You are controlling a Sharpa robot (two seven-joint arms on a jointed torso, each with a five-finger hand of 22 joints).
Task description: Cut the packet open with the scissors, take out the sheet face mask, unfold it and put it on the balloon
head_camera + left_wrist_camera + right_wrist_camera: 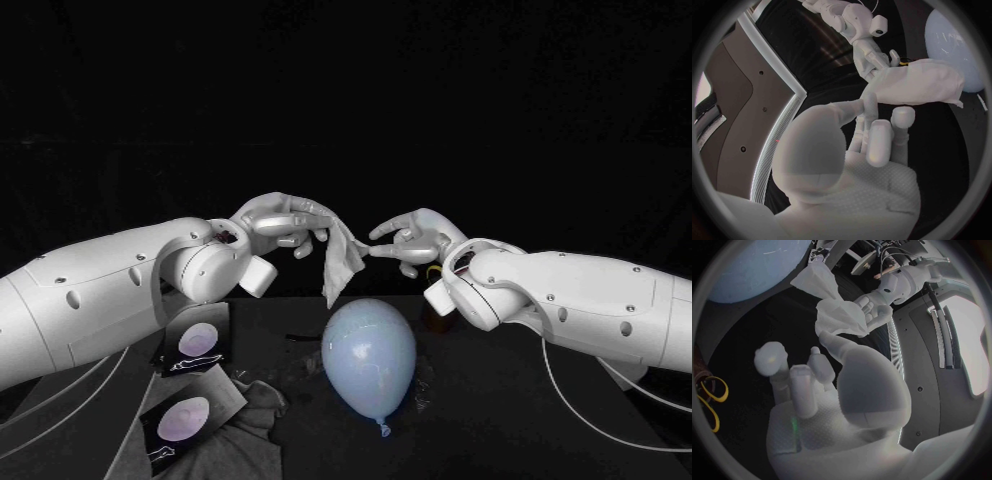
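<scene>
- Sheet face mask (343, 258) hangs as a pale, folded, creased strip from the fingertips of my left hand (281, 226), up above the black table (548, 430)
- Printing: the dark packet (195, 347) lying under my left arm carries a pale round picture with a small white line drawing below it. The second dark packet (183, 420), nearer to me, bears the same kind of print, and any lettering on either is too small for me to read
- My left hand grips the mask by its top end, which is pinched between my fingertips, and the rest of the sheet drops free below them
- My right hand (414, 240) is raised level with the left, just beside the mask. Its fingers are apart and half curled, with the tips pointing at the mask's edge
- From the left wrist view those right fingertips seem to meet the end of the sheet. I cannot tell whether they touch it, pinch it or stop just short
- The mask sits between my two hands, hard against the left one and right at the fingertips of the right
- The pale blue balloon (369, 355) lies on the table below and between my hands, its knot towards me. The mask's lower corner hangs just over its far end, and I cannot tell if the two touch
- The scissors (709, 399) show their yellow handle loops on the table, apart from my right hand
- A crumpled grey cloth (253, 428) lies against the second dark packet
</scene>
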